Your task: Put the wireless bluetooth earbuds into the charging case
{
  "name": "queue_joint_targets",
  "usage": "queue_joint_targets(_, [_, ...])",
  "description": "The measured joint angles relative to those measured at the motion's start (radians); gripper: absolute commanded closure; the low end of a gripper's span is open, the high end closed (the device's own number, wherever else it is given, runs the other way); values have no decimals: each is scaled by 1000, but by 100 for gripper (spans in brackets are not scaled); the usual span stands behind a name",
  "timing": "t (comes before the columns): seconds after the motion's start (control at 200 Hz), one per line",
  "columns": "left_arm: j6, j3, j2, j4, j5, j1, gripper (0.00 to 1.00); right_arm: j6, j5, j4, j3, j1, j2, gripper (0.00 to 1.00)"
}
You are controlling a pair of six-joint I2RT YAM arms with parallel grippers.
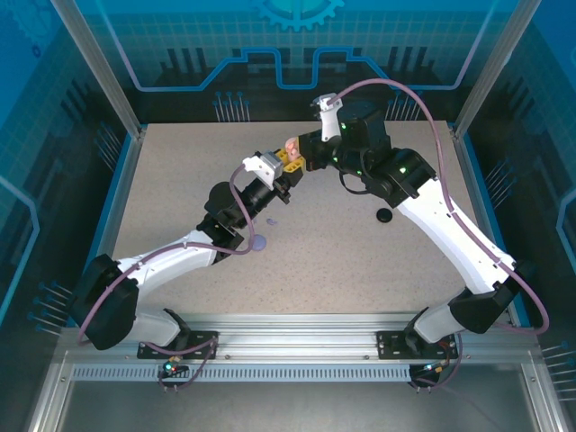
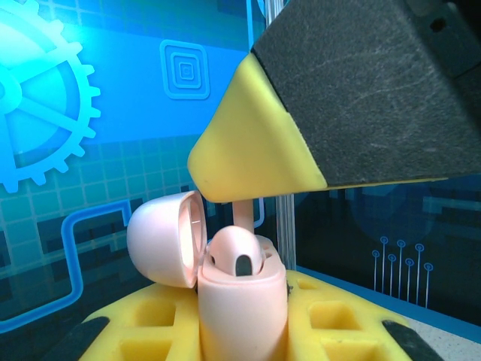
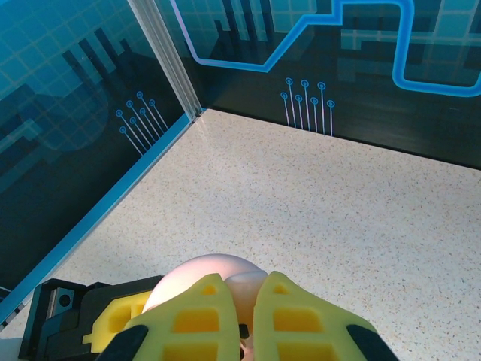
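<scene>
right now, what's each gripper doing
left gripper: shut on the pink case, lid open
right gripper: shut, apparently pinching the pink earbud seated in the case

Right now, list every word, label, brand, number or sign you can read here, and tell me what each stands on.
No readable word, number or brand anywhere.
blue backdrop: only a gear, nested squares and circuit lines, no letters.
pink charging case: plain on the faces shown.
black disc and lilac disc on the table: too small to tell.
</scene>
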Motion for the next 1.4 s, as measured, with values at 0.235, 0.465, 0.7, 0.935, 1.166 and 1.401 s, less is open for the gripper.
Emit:
queue_joint_targets(0.235, [0, 0, 0, -1, 0, 0, 100, 0, 0, 2, -13, 0, 0, 93])
queue_joint_targets(0.465, [0, 0, 0, -9, 0, -1, 100, 1, 0, 6, -19, 0, 3, 93])
queue_joint_targets(0.7, [0, 0, 2, -24, -8, -1, 100, 12, -3, 31, -45, -1, 2, 93])
queue_joint_targets(0.935, [0, 0, 3, -39, -9, -1, 100, 19, -2, 53, -76, -1, -9, 92])
queue_joint_targets(1.166, [0, 0, 3, -39, -9, -3, 100, 19, 1, 51, -81, -2, -17, 92])
queue_joint_targets(1.401, [0, 0, 3, -37, -9, -5, 100, 19, 1, 43, -81, -2, -22, 92])
